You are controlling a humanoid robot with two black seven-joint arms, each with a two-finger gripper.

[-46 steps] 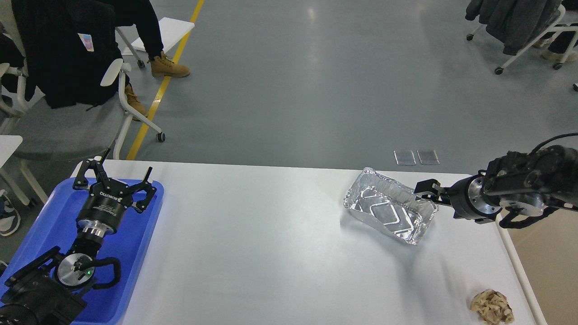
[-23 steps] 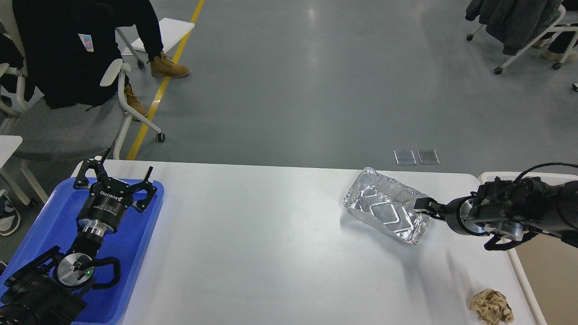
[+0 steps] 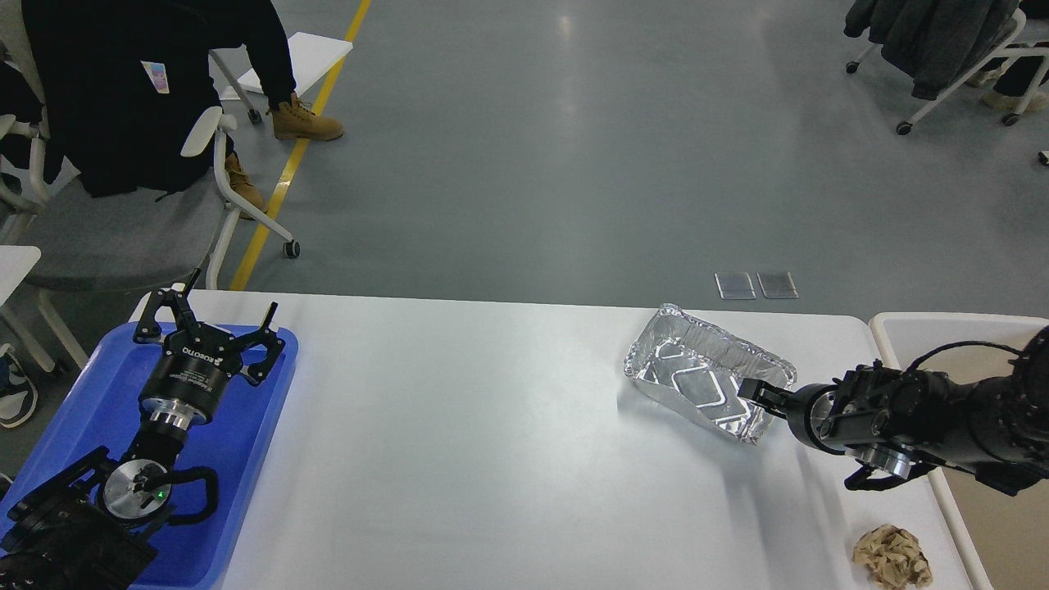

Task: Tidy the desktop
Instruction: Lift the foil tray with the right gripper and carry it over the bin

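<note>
The white desktop [image 3: 492, 442] holds a silver foil tray [image 3: 692, 377] lying tilted at the back right and a crumpled brown paper ball [image 3: 892, 557] at the front right corner. My right gripper [image 3: 756, 393] comes in from the right and sits at the foil tray's near right end, touching or overlapping its rim. Its fingers are dark and small, so I cannot tell whether they grip the rim. My left gripper [image 3: 209, 326] is open and empty, hovering over the blue plastic tray [image 3: 246, 426] at the left edge.
A bin with a white rim [image 3: 881, 328] stands beside the desktop's right edge, under my right arm. A grey chair [image 3: 123, 229] and a person in black stand beyond the back left corner. Another chair with coats [image 3: 934, 49] is at the far right.
My right arm has dropped lower with little sideways movement, keeping its gripper at the foil tray's right end. The tray has barely moved. The left arm is still.
</note>
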